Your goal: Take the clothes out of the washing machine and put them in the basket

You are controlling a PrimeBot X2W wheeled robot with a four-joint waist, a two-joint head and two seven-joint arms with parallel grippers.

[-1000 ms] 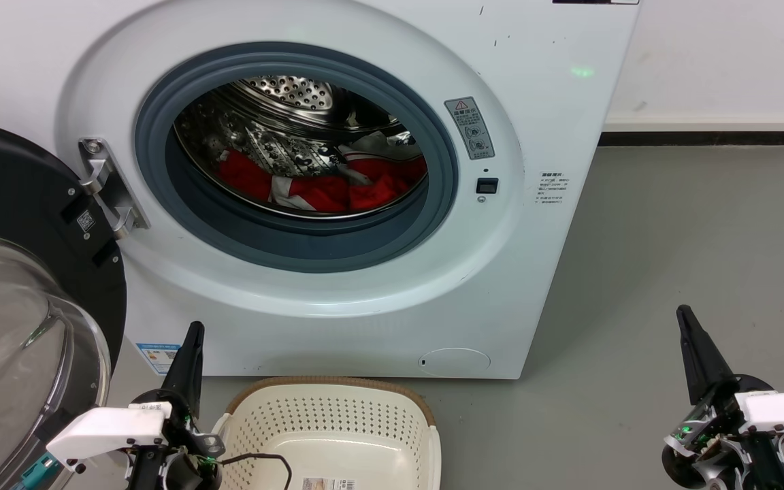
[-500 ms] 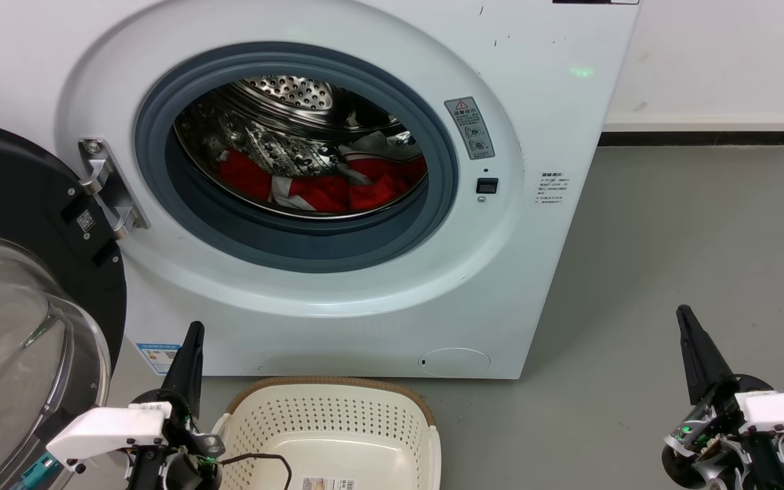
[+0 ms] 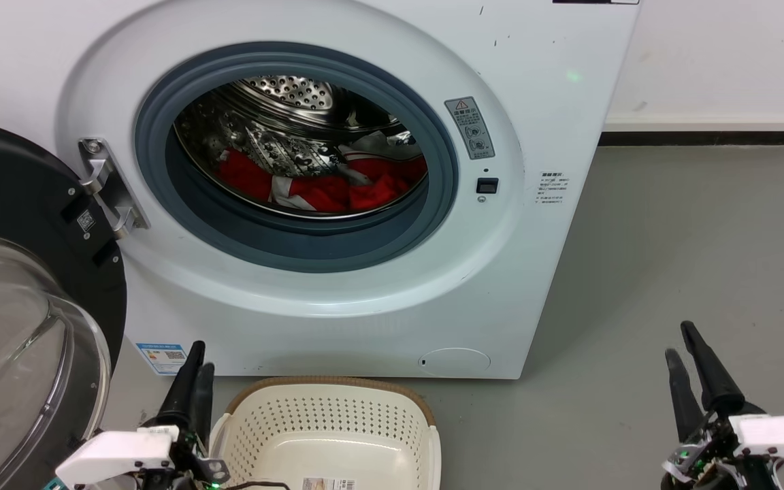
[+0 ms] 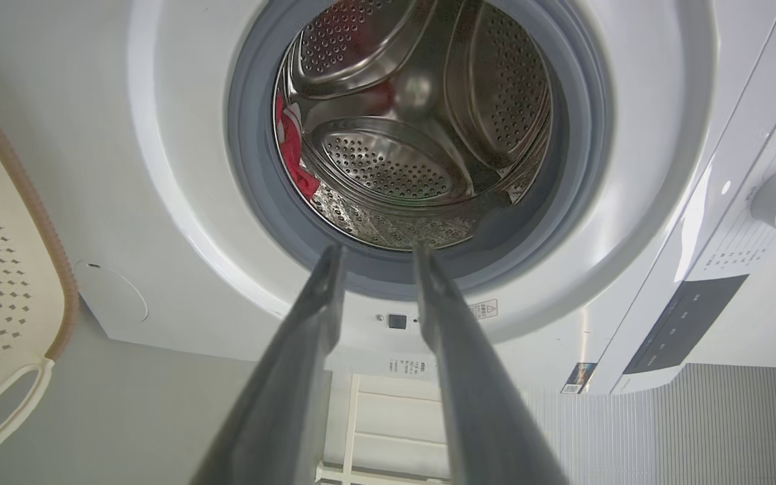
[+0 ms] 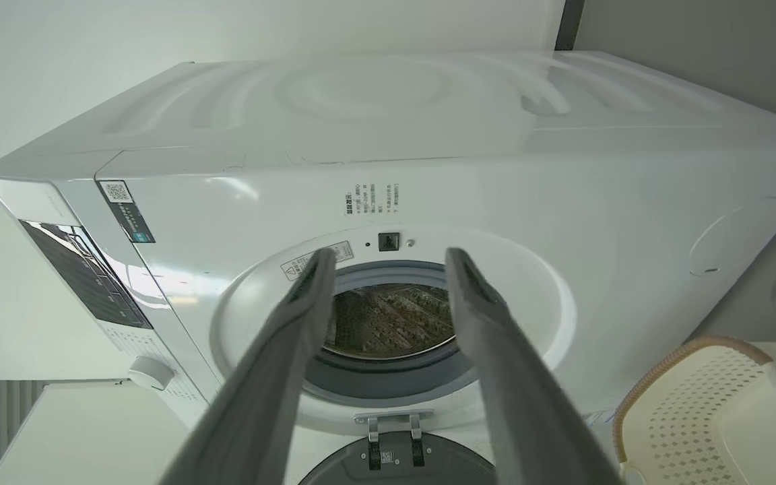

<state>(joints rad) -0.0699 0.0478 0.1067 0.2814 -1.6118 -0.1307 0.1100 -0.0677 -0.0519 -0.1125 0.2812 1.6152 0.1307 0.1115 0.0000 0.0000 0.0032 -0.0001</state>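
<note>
The washing machine (image 3: 542, 258) stands in front of me with its round porthole uncovered. The red clothes (image 3: 324, 187) with white bands lie at the bottom of the steel drum; a red edge of the clothes (image 4: 290, 145) shows in the left wrist view. The cream basket (image 3: 331, 425) sits on the floor below the porthole, with nothing but its label inside. My left gripper (image 3: 201, 357) is open just left of the basket, holding nothing. Well off to the right, my right gripper (image 3: 678, 339) hangs open over the floor. Both wrist views show parted fingers (image 4: 320, 316) (image 5: 294, 316) aimed at the porthole.
The black-rimmed glass door (image 3: 4, 327) hangs wide open at the left, close to my left arm. Grey floor (image 3: 691, 231) runs to the right of the machine up to a white wall with a dark skirting (image 3: 698, 138). The basket (image 5: 698, 404) shows again at the right wrist view's lower right.
Both grippers have sunk a little lower in the head view and have opened: each now shows two separate fingers where one dark shape stood. Clothes, basket and door have not moved.
</note>
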